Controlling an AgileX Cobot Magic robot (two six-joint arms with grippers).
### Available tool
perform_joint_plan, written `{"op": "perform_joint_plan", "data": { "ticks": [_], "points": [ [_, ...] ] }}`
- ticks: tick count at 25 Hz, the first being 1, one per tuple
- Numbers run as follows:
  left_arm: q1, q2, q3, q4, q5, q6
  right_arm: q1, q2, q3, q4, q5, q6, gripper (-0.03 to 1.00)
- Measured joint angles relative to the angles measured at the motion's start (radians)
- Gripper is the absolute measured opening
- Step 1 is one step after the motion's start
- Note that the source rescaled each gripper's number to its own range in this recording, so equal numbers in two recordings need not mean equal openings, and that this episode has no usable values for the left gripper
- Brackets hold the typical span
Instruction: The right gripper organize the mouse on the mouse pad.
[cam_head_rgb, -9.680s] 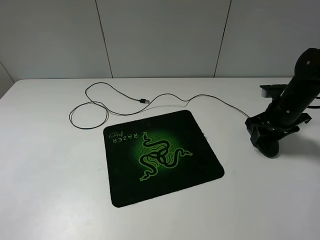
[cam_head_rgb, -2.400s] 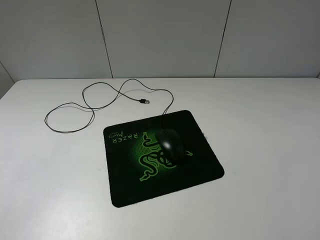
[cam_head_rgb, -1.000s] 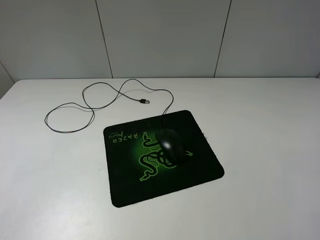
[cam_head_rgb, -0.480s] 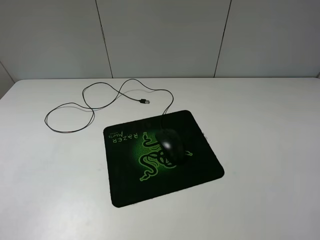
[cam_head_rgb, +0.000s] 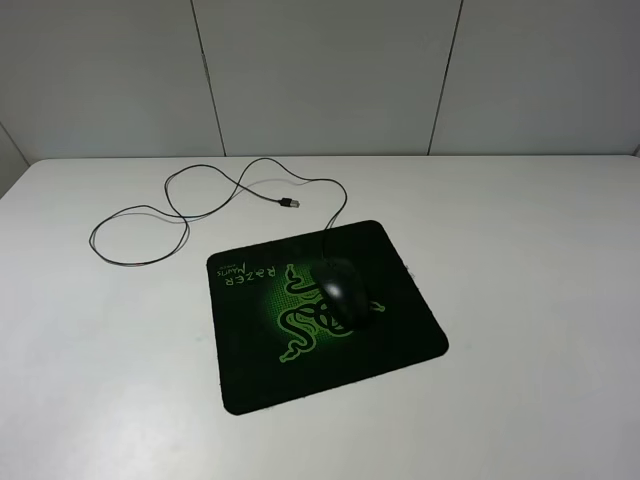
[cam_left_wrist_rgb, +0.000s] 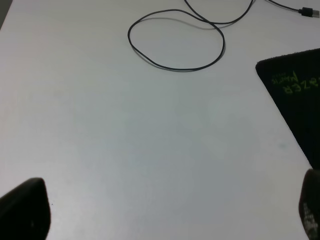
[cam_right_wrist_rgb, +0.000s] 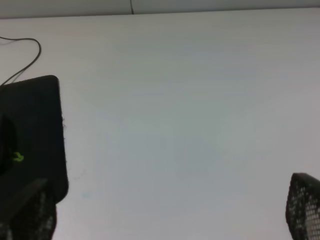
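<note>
A white counter (cam_head_rgb: 520, 300) seen from above. At left, the mouse's thin cable (cam_head_rgb: 140, 225) loops loosely; a later snag on it could drag things askew. In the middle, the black mouse (cam_head_rgb: 340, 290) rests on the green-logo mouse pad (cam_head_rgb: 250, 370), so the job looks finished. The right tool (cam_right_wrist_rgb: 165, 210) is spread wide and empty, hanging off the pad's right edge, well clear of the mouse. The left tool (cam_left_wrist_rgb: 165, 215) is also wide open.

White table (cam_head_rgb: 520, 300) under mouse pad (cam_head_rgb: 390, 335), cable (cam_head_rgb: 140, 262)
</note>
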Motion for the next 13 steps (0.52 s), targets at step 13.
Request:
{"op": "perform_joint_plan", "data": {
  "ticks": [13],
  "points": [
    [0.0,0.0,0.0,0.0,0.0,0.0,0.0,0.0,0.0,-0.006,0.0,0.0,1.0]
  ]
}}
